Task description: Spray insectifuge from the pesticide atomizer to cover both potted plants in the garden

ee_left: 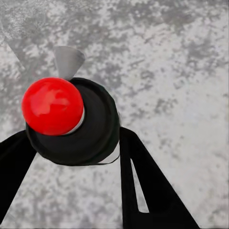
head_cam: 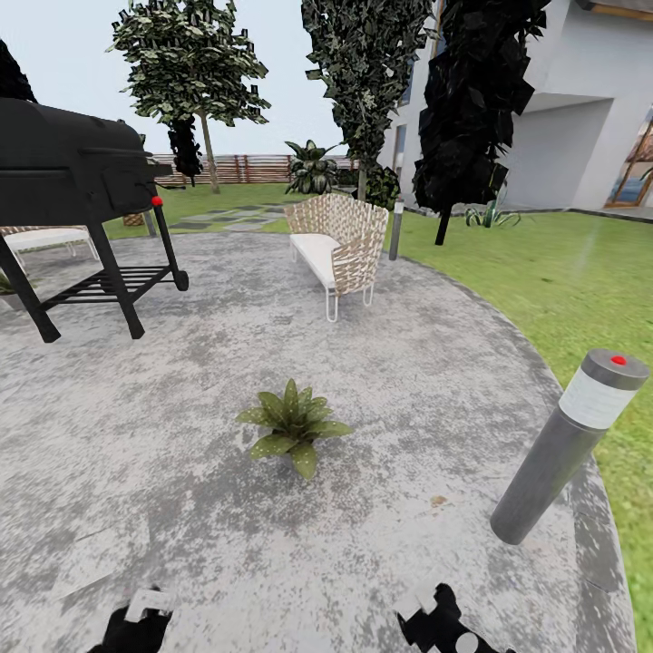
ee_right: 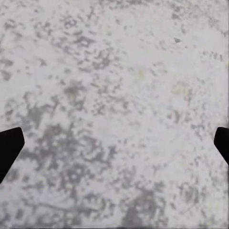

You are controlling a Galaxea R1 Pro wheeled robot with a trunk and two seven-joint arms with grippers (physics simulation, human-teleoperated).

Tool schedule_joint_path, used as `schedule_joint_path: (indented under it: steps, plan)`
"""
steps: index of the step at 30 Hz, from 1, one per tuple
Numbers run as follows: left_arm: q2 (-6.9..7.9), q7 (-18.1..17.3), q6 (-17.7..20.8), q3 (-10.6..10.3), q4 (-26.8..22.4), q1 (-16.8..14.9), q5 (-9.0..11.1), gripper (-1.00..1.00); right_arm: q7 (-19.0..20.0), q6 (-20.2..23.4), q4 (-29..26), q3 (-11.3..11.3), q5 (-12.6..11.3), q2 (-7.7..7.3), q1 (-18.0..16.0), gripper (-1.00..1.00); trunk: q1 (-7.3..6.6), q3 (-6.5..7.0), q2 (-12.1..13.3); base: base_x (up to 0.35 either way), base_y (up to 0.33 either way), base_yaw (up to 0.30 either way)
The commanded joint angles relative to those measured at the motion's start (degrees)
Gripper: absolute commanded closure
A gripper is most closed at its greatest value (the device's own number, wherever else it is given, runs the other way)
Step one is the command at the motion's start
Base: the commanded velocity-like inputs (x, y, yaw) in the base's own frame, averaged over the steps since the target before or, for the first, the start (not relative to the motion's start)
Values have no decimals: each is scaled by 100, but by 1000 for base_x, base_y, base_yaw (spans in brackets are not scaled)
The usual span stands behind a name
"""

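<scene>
The garden's grey mottled patio (head_cam: 181,472) is spread across the head view, ringed by green lawn (head_cam: 562,272), with the white house (head_cam: 580,109) and dark trees (head_cam: 363,82) behind. At the left a black grill (head_cam: 73,172) is stood on its legs; further back a wicker chair (head_cam: 340,240) is set near the patio's edge, and a grey bollard lamp (head_cam: 567,435) with a red dot on top is seen leaning at the right. In the middle of the stone one of the potted plants (head_cam: 292,424) is sat, a low rosette of broad green leaves, well apart from everything else; its pot is not made out. In the left wrist view, a round dark object with a red ball (ee_left: 52,106) on it is seen between the black fingers (ee_left: 143,186) of the left gripper (ee_left: 71,157), apparently clamped there; it is judged to be the pesticide atomizer (ee_left: 88,131) viewed end-on, though that cannot be confirmed. The right gripper (ee_right: 114,143) is held wide apart over bare stone, nothing between its tips. As for progress, the pick-up is judged done if that object is indeed the bottle; no spraying can be told from here, and both plants are judged left to be covered, the nearest one lying straight ahead.
</scene>
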Motion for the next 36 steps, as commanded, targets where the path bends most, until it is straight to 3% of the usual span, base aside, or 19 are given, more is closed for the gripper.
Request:
schedule_joint_path:
  steps: [1,4,6,20,36]
  plan:
    - [-53,181,-144,-12,9,77,86,100,-97,-178,112,12,-78,0,-1,-100,-1,-4,-2,0,0,0]
    - [-152,733,-452,-13,33,302,273,100,-323,-610,298,17,-265,-7,32,-100,-1,-4,-2,0,0,0]
    - [-171,827,-500,-11,45,405,299,100,-357,-685,324,19,-295,-12,95,-100,-1,-4,-2,0,0,0]
    - [-396,845,-519,-11,83,568,317,100,-364,-710,341,31,-289,63,374,-100,-1,-4,-2,0,0,0]
    - [-411,904,-524,-11,72,568,320,100,-358,-696,345,32,-288,62,558,-100,-1,-4,-2,0,0,0]
